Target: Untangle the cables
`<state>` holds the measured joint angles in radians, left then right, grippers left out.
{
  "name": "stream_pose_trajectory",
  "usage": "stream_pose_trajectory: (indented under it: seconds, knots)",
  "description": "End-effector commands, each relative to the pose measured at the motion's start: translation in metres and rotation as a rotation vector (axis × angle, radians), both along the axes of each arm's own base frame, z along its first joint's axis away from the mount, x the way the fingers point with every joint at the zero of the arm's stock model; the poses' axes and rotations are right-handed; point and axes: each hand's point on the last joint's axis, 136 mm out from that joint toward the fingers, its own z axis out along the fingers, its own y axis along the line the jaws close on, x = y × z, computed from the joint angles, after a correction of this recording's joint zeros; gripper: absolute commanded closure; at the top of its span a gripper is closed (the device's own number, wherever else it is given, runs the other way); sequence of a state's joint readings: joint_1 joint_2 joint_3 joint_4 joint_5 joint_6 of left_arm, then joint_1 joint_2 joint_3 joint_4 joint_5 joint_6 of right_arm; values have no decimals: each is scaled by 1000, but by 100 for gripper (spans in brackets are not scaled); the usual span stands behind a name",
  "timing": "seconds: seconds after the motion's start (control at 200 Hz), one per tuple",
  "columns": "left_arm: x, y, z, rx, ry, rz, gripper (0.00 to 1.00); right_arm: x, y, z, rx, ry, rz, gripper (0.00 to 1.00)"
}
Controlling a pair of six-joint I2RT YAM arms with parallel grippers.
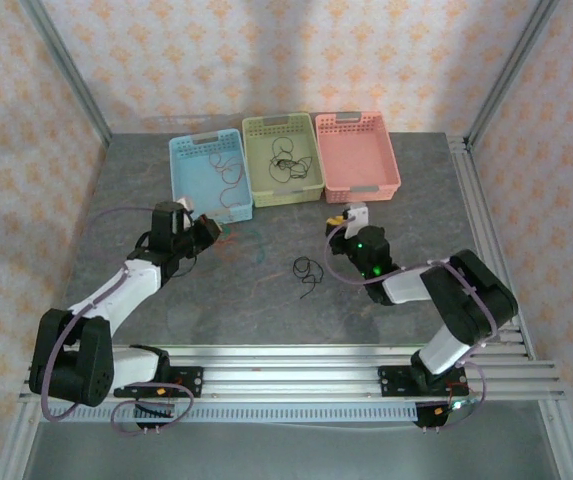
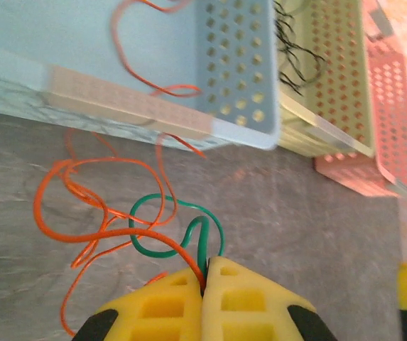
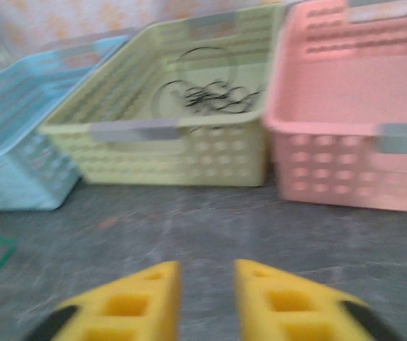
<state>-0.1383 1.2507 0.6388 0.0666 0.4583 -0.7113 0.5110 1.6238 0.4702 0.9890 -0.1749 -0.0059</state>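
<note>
The left claw (image 2: 204, 283), low in its wrist view, is pinched shut on a green cable (image 2: 146, 249) that loops through orange cables (image 2: 38, 206) on the surface (image 2: 295, 227) just below the blue basket (image 2: 239, 78). The right claw (image 3: 207, 284) stands part open and empty. A black cable (image 1: 308, 270) lies mid-frame in the top view. These wires look light, springy and snag-prone; best gripped near a free end and drawn out slowly.

Cream wallpaper (image 1: 266, 50) with small orange motifs lines three sides. Slanting aluminium posts (image 1: 63, 65) frame the back corners. The grey, marbled table (image 1: 266, 300) ends in ribbed aluminium rails (image 1: 296, 375) along its near edge.
</note>
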Motion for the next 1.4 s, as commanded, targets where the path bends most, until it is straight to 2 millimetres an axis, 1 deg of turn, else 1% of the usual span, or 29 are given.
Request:
stream_pose_trajectory:
  seconds: [0.0,0.045,0.105,0.18,0.225,0.355,0.55,0.686,0.806,0.946,1.066,1.111,1.176,1.236,1.241,1.246,1.291,1.351,1.391]
  knots:
    - [2,-29,30,-71,-116,-114,100,-18,52,23,80,-56,253,62]
    - [1,-33,35,-70,-135,-133,100,-26,66,21,65,-56,313,57]
    - [-2,-39,42,-74,-159,-160,100,-35,81,18,42,-48,379,53]
    - [-5,-47,49,-81,-187,-190,100,-43,95,12,12,-34,436,49]
    - [-6,-50,53,-85,-206,-205,100,-45,99,9,-1,-30,451,47]
    - [-11,-59,63,-95,-244,-242,100,-44,101,5,-21,-17,451,44]
    - [-21,-71,80,-110,-303,-294,100,-41,103,-4,-46,18,443,42]
    - [-24,-77,85,-116,-317,-317,100,-37,100,-9,-66,37,421,42]
    - [-27,-83,88,-126,-323,-344,100,-37,101,-9,-62,37,425,43]
    - [-30,-93,90,-136,-329,-385,100,-37,103,-9,-60,36,431,49]
    - [-33,-102,93,-143,-334,-423,100,-34,100,-8,-65,25,411,51]
    - [-34,-104,92,-141,-331,-430,100,-33,99,-8,-69,20,402,54]
    - [-34,-105,93,-138,-333,-434,100,-32,98,-6,-77,11,394,66]
    - [-33,-103,90,-129,-324,-428,100,-30,93,-4,-91,-7,367,86]
    - [-33,-103,90,-129,-323,-428,100,-28,91,-3,-95,-10,354,86]
    - [-33,-103,90,-127,-323,-427,100,-28,91,-3,-96,-12,354,89]
    - [-32,-101,87,-114,-314,-414,100,-22,80,0,-115,-36,286,100]
    - [-28,-94,79,-71,-281,-378,100,-14,62,6,-147,-80,178,100]
    - [-24,-88,72,-31,-251,-343,98,-9,48,11,-160,-107,107,100]
